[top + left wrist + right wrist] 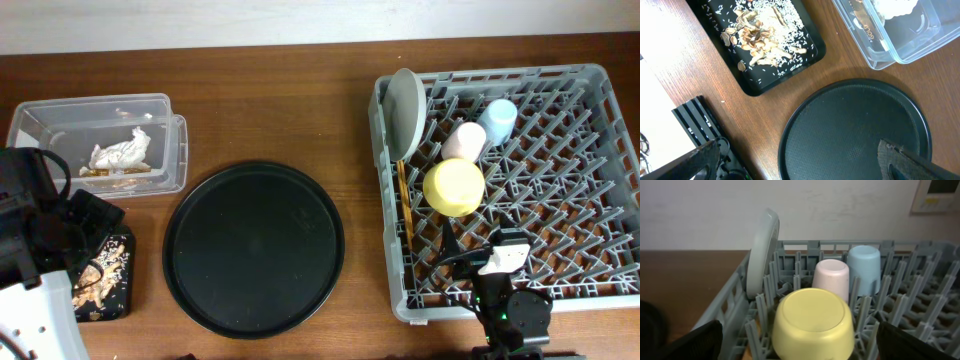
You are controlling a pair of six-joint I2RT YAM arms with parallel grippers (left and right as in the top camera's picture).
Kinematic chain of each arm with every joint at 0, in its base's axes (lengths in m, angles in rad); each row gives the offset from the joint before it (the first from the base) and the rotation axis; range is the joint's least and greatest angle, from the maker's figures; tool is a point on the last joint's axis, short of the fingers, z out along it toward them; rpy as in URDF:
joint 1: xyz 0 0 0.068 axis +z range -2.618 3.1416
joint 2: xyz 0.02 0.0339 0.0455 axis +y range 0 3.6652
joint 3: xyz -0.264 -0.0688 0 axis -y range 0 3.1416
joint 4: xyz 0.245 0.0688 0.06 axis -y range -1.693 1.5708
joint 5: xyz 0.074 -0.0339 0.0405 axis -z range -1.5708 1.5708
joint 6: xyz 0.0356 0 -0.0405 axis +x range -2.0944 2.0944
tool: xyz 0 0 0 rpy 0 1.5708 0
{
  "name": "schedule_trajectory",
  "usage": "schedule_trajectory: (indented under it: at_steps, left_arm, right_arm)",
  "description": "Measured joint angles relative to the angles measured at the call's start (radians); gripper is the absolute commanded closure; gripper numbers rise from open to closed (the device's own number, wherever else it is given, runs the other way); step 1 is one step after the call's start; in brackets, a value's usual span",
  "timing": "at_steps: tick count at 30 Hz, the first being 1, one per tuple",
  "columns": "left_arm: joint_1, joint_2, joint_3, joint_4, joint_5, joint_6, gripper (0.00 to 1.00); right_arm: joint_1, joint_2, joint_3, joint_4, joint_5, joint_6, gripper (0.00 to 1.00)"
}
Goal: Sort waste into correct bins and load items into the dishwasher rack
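Observation:
The grey dishwasher rack (pixel 600 200) holds the yellow bowl (pixel 453 186) upside down, the pink cup (pixel 464 141), the blue cup (pixel 497 120), the upright plate (pixel 404 100) and the chopsticks (pixel 404 205). My right gripper (pixel 805 347) stands open just in front of the bowl (pixel 812 322), a finger on each side, touching nothing. The napkin (pixel 122 152) lies in the clear box (pixel 60 115). Food scraps (pixel 760 37) lie in the flat black tray (pixel 807 60). Open and holding nothing, my left gripper (pixel 802 165) hangs to the left of the round tray.
A large round black tray (pixel 254 248) lies between the bins and the rack, with nothing on it. The left arm (pixel 40 250) covers part of the flat black tray. The right arm (pixel 510 305) stands at the rack's front edge.

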Motion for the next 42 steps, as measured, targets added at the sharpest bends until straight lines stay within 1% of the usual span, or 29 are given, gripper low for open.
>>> schedule_trajectory:
  at_steps: [7, 35, 42]
  left_arm:
    - [0.0, 0.0, 0.0, 0.0, 0.0, 0.0, 0.01]
    - [0.0, 0.0, 0.0, 0.0, 0.0, 0.0, 0.01]
    - [0.0, -0.001, 0.0, -0.034, 0.006, 0.0, 0.01]
  right_arm:
    - [0.0, 0.0, 0.0, 0.0, 0.007, -0.05, 0.01]
    - [0.0, 0.0, 0.0, 0.0, 0.007, -0.063, 0.02]
    - [0.0, 0.0, 0.0, 0.0, 0.007, -0.065, 0.02]
